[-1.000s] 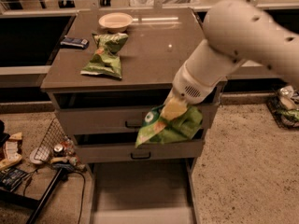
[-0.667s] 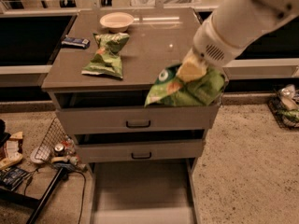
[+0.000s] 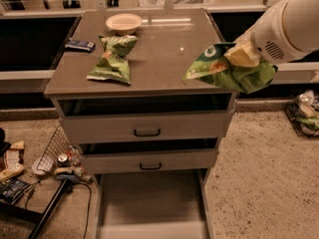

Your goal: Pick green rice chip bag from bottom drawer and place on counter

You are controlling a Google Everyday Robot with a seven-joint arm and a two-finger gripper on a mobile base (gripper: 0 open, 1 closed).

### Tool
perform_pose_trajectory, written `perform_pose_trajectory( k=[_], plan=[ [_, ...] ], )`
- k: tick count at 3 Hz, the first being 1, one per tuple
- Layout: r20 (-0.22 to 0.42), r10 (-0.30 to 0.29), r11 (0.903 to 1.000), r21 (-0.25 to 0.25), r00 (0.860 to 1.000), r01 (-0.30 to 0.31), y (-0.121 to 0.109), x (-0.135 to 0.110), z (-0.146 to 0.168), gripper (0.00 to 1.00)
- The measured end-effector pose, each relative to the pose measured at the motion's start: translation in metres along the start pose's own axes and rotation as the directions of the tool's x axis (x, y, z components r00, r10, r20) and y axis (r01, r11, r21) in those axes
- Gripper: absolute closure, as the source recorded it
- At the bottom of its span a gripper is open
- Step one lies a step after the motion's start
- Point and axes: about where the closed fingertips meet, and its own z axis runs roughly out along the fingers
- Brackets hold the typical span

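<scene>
My gripper is shut on the green rice chip bag, a crumpled bright green foil bag with a dark round logo. It holds the bag in the air over the right front corner of the counter. My white arm comes in from the upper right. The bottom drawer is pulled out below, its pale floor bare.
A paler green bag twisted at its middle, a white bowl and a dark flat packet lie on the counter's left and back. Two upper drawers with black handles are closed. A wire basket and clutter lie on the floor left.
My gripper has lifted the green rice chip bag from in front of the drawers up and to the right, to well above the counter's right front corner.
</scene>
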Motion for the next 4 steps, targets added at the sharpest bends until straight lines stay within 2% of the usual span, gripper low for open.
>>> perform_pose_trajectory(
  k=[1,2,3,4],
  plan=[
    [0.151,-0.032,0.9973,0.070,0.988,0.022,-0.037,0.001,0.020,1.00],
    [0.277,-0.103,0.9894,0.128,0.955,0.070,-0.080,-0.012,0.058,1.00],
    [0.347,-0.158,0.9831,0.142,0.924,0.115,-0.110,-0.034,0.105,1.00],
    [0.382,-0.174,0.9828,0.125,0.908,0.136,-0.127,-0.042,0.160,1.00]
  ],
)
